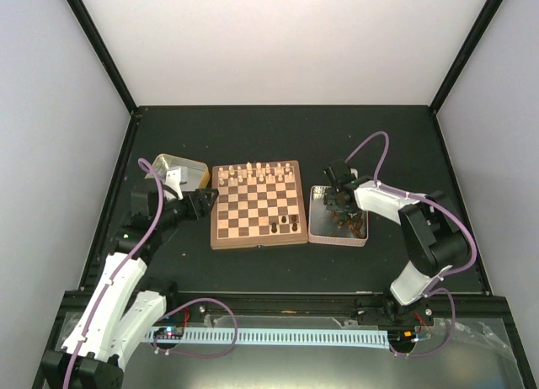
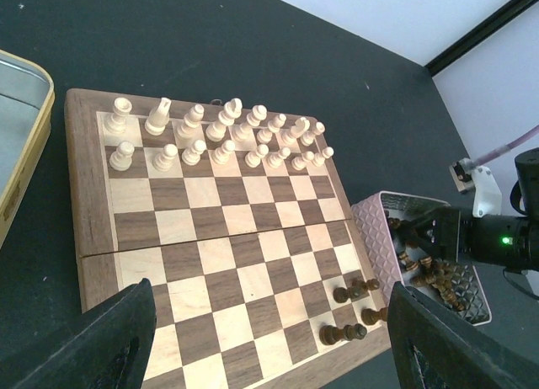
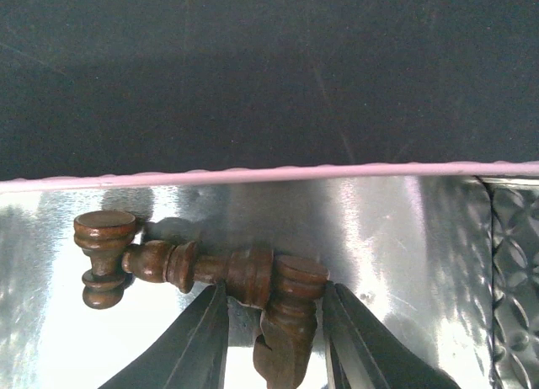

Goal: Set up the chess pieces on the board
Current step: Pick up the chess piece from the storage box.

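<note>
The board [image 1: 256, 242] lies mid-table with cream pieces [image 2: 219, 132] on its two far rows. Four dark chess pieces [image 2: 354, 290] stand at its near right corner. More dark pieces [image 2: 434, 275] lie in a pink tin [image 1: 316, 234] to the right of the board. My right gripper [image 1: 339, 205] is down in that tin. In the right wrist view its fingers [image 3: 202, 338] flank a lying dark piece [image 3: 288, 330], the right finger against its base and the left against a second piece [image 3: 210, 269]. My left gripper [image 2: 278, 326] hovers open over the board's near left side [image 1: 202, 204].
A gold tin [image 1: 180, 167] sits left of the board, close to my left wrist. The pink tin's rim [image 3: 253, 176] runs just beyond the right fingers, and another dark piece [image 3: 104, 254] lies to their left. White walls border the dark tabletop.
</note>
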